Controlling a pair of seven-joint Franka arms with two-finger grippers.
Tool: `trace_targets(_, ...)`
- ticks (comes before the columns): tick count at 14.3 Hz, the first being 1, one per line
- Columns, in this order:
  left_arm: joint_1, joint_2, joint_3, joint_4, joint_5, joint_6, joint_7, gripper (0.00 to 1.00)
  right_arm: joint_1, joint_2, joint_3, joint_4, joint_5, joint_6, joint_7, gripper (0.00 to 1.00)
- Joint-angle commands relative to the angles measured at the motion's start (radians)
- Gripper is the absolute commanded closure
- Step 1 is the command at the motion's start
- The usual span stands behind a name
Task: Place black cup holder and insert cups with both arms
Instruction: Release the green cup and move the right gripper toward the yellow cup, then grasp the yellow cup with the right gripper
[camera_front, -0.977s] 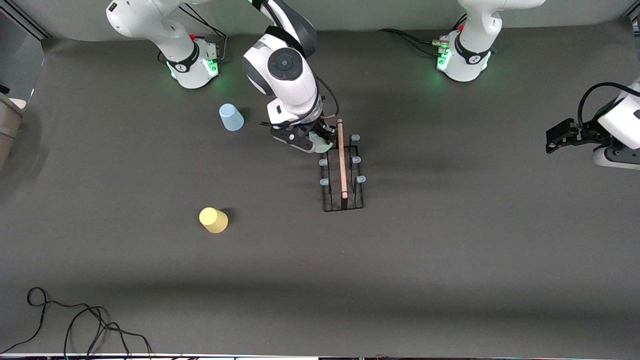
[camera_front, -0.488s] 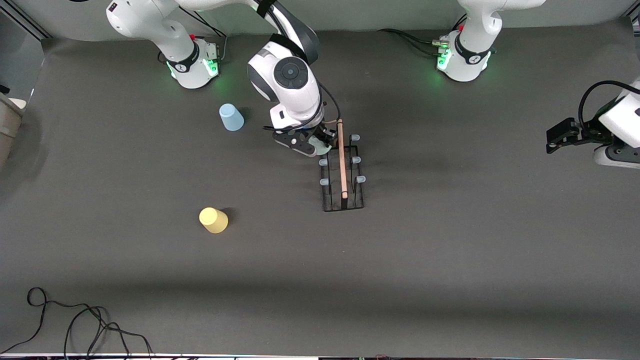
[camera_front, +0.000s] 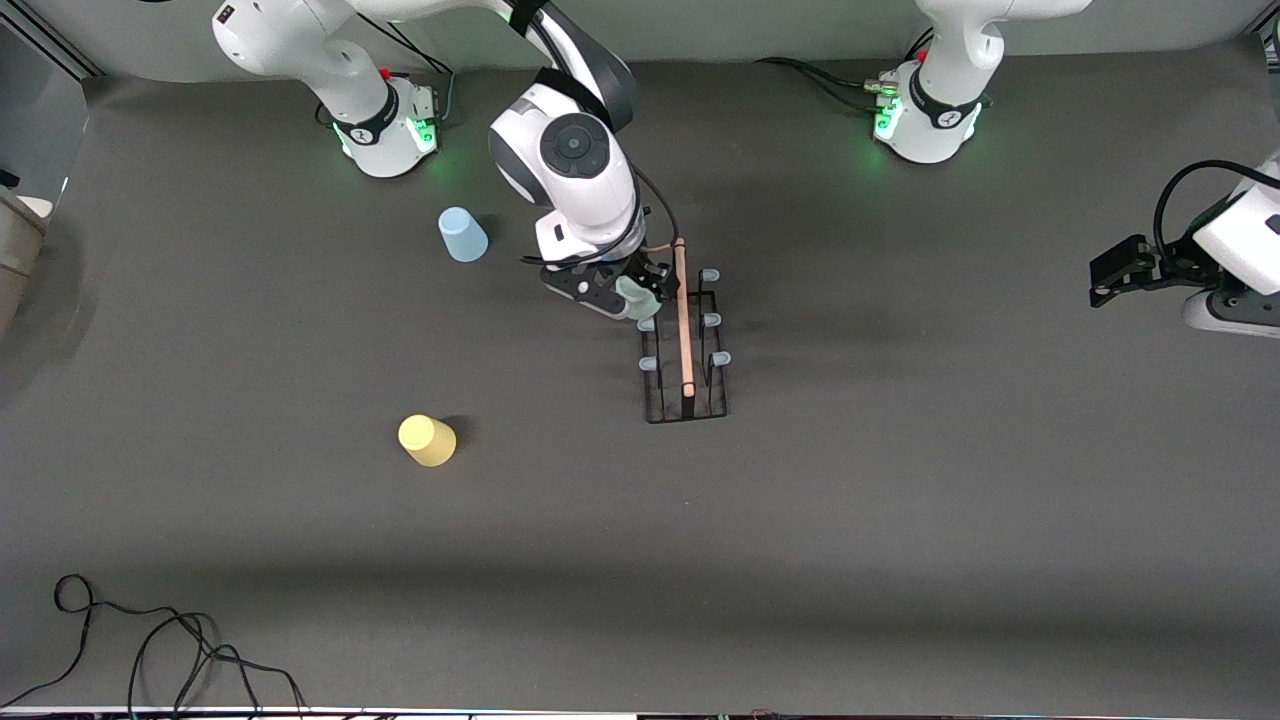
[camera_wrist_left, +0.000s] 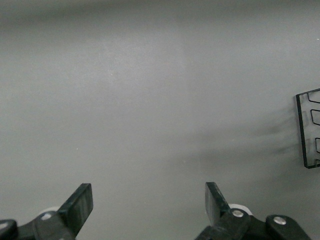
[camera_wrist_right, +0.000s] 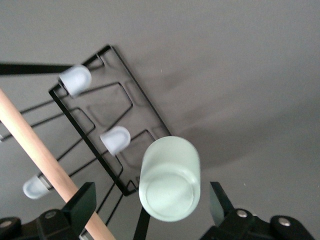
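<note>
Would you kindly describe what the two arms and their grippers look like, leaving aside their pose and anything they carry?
Both arms are glossy white with rounded shells and dark grey joint caps. The right arm has a round dark disc on its wrist and thin black cables along it. The left arm carries a looping black cable. Their bases glow green. The right gripper and left gripper are black, with flat wedge fingers and silver screws.

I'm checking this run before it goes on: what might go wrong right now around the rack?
1. The right gripper stands open with its fingers close on both sides of the pale green cup, which sits upside down on a peg of the black cup holder; withdrawing carelessly might knock the cup off.
2. One finger is close to the wooden handle; a bump may shift the holder.
</note>
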Motion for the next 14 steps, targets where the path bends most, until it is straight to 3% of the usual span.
trace_targets(1,-0.007,0.009,0.004,0.022,0.005,-0.011,0.004,0.00,-0.003,-0.024,-0.072,0.006,-0.014,-0.015,-0.124,0.00)
trace_targets(6,-0.003,0.011,0.004,0.022,0.006,-0.007,0.004,0.00,-0.017,0.007,-0.257,0.000,-0.002,-0.018,-0.481,0.00)
trace_targets(11,0.003,0.017,0.008,0.024,0.008,-0.001,0.006,0.00,-0.228,0.014,-0.264,-0.074,-0.002,-0.024,-0.840,0.00)
trace_targets(14,0.003,0.017,0.008,0.035,0.009,-0.002,0.006,0.00,-0.293,0.060,-0.264,-0.074,0.000,0.000,-0.951,0.00)
